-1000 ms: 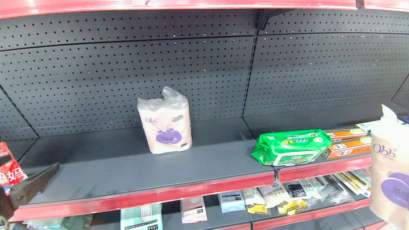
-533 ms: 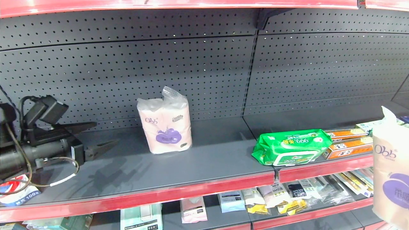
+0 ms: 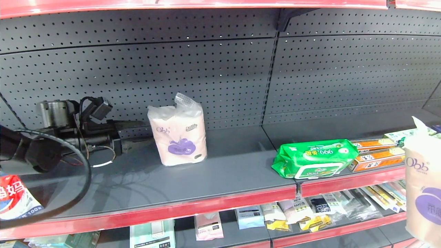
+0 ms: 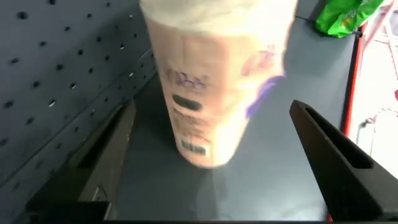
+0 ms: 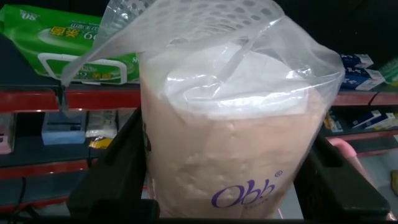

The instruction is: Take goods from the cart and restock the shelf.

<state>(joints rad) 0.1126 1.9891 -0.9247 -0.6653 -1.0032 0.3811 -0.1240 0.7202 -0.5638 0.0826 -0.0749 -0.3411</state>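
Roll pack (image 3: 178,132) mid shelf (image 3: 206,179), w/ left gripper (image 3: 146,133) just left of it. Wipes pack (image 3: 313,157) to its right, boxes (image 3: 375,155) beyond.

Left arm (image 3: 38,155) — matte black
Silver cylinder joint (image 3: 57,112), boxy black camera (image 3: 100,107), thick looping black cable (image 3: 90,174), thin white-tagged wire (image 3: 101,164) — dark wedge-shaped fingers (image 4: 336,168).

You have bright, even light from overhead. Glare streaks the red shelf lip (image 3: 193,4) above the toilet-paper pack (image 3: 178,132), and faint, soft shadows lie on the shelf deck (image 3: 220,175) left of that pack. Straight edges bow toward the head view's borders. In the left wrist view the pack smears with blur.
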